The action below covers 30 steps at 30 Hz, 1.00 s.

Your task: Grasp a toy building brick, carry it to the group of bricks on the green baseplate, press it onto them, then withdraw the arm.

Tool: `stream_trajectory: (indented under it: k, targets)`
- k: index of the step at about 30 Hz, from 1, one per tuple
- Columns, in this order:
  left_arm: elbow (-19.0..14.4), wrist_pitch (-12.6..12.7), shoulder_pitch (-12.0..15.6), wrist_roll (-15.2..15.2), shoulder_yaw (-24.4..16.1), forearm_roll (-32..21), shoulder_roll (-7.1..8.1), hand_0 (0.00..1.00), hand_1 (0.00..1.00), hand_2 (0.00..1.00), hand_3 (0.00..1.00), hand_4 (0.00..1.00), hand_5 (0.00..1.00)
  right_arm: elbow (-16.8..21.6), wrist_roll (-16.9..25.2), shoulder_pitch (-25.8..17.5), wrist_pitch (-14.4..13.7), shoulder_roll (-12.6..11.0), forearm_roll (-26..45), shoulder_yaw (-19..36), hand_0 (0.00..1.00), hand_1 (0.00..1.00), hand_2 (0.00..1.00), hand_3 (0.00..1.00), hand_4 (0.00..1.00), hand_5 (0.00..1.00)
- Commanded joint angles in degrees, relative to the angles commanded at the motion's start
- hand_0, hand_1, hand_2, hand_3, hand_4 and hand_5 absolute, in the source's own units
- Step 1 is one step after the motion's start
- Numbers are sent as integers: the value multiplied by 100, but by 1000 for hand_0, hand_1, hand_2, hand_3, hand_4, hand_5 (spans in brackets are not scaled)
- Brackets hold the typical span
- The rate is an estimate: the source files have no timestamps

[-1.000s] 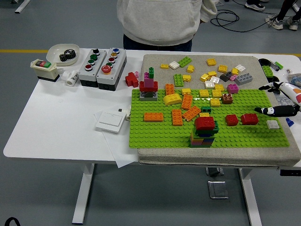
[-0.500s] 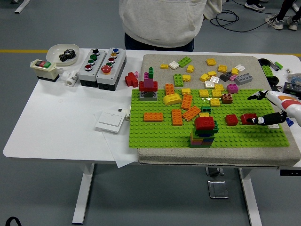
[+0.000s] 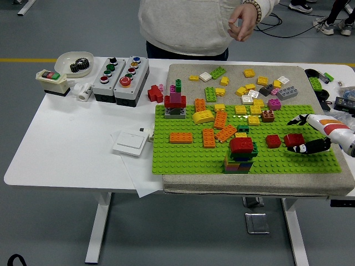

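Note:
On the green baseplate (image 3: 183, 158) a stack of bricks (image 3: 241, 156) stands near the front edge, topped by a red brick (image 3: 242, 145). Two loose red bricks lie to its right, a small one (image 3: 273, 141) and a larger one (image 3: 294, 140). My right hand (image 3: 290, 135) reaches in from the right edge and brackets the larger red brick. One finger (image 3: 295, 119) stretches past its far side and the thumb (image 3: 298, 148) lies at its near side. The fingers are spread and I cannot see them gripping the brick. My left arm is out of view.
Orange, yellow and other loose bricks (image 3: 220, 119) lie on the baseplate and the grey mat (image 3: 183, 72) behind it. Button boxes (image 3: 121, 72), a white switch plate (image 3: 132, 142) and a bowl (image 3: 74, 60) sit on the left. A person stands at the far side with one hand (image 3: 242, 23) raised.
My right hand has lowered at the larger red brick and covers the white brick that lay by it. The person's hand has come into view at the top.

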Motion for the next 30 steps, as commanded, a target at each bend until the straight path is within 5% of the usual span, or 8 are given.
stream_trajectory:
  k: [30]
  targets:
    - [-36, 1, -99, 3, 59, -65, 16, 670, 705, 721, 588, 674, 664, -903, 110, 93, -666, 431, -121, -69, 756, 649, 686, 546, 814, 436]
